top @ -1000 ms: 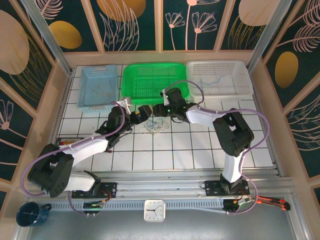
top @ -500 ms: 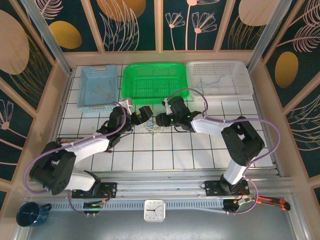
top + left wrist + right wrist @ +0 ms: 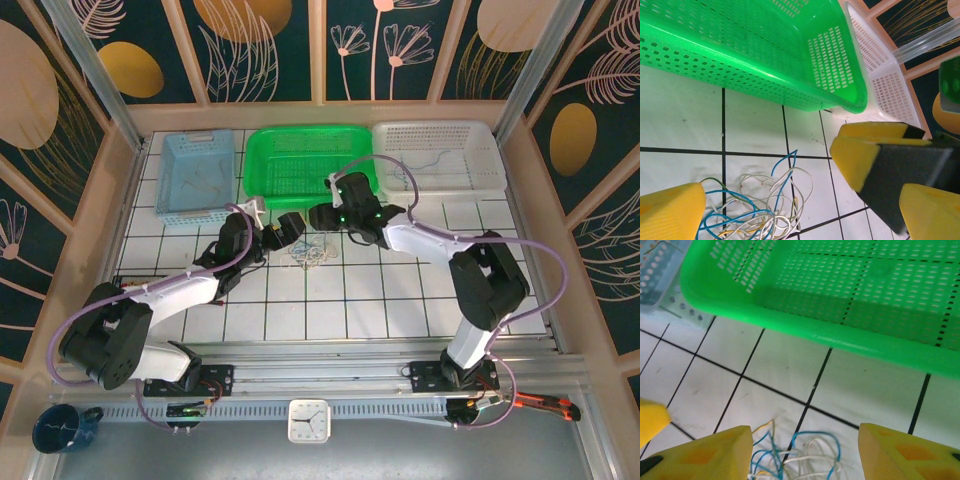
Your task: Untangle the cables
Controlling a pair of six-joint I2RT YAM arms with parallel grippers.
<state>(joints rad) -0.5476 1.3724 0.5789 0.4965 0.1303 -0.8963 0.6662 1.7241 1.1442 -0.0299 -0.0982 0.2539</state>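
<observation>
My two arms reach out from the near edge of the tiled table (image 3: 400, 300) and meet around its middle. My left claw (image 3: 290, 228) is spread as wide as it goes and has hold of nothing; through its wrist camera the two yellow fingers (image 3: 670, 210) stand far apart at the edges of the view. My right claw (image 3: 322, 215) faces it from just beside it, its jaws parted about halfway, with nothing between them.

The cables (image 3: 312, 254) lie in a small loose tangle on the white tiles, below and between both claws, slightly to the near side of them. They are thin blue, whitish and pale yellow strands looped through one another (image 3: 755, 210), with one blue end sticking up towards the baskets. Neither claw touches them.

Beyond the tangle, apart from it, sits the green basket (image 3: 262, 165). The blue basket (image 3: 170, 205) is to its left and the white basket (image 3: 490, 160) to its right, all along the far edge.
</observation>
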